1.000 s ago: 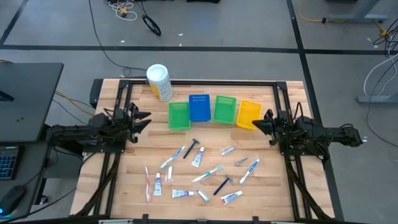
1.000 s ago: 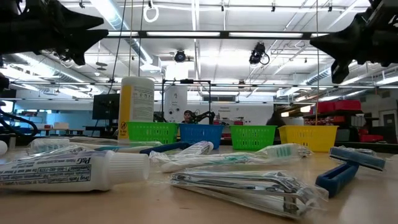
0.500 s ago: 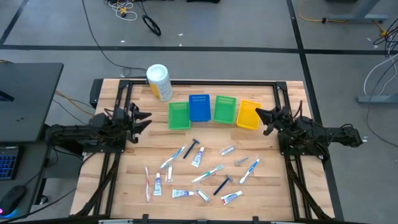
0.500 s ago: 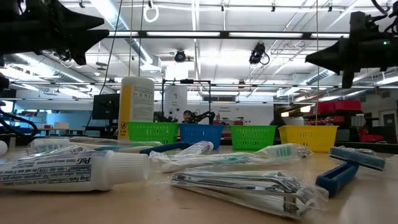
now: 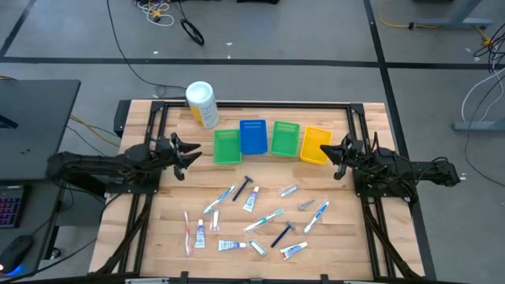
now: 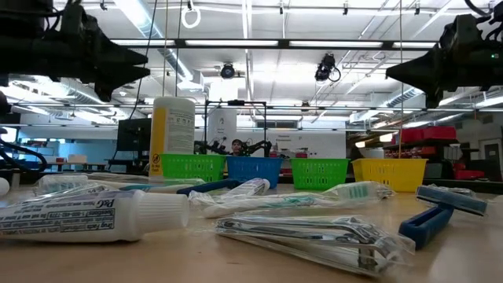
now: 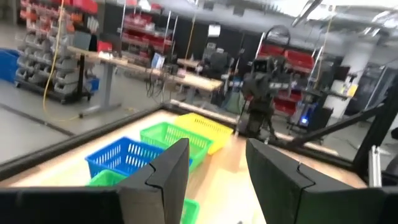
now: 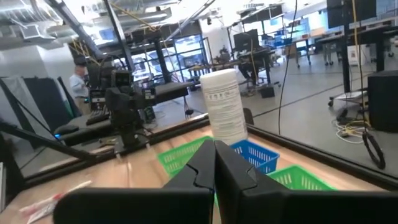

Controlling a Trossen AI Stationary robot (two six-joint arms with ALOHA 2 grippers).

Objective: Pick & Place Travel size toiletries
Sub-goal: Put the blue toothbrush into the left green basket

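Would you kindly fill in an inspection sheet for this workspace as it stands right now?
Surface: wooden table, bare wood around the items.
Job's things: toiletries scattered loose on the near half: toothpaste tubes, toothbrushes, razors, packets; none seen in a bin.
Clutter: white canister at the far left corner; green bin, blue bin, second green bin and yellow bin in a row.
Grippers: left gripper raised beside the green bin, jaws open, empty; right gripper raised by the yellow bin, jaws shut, empty.
Cables: cables on the floor beyond the table.
Surroundings: workshop with benches and shelving.
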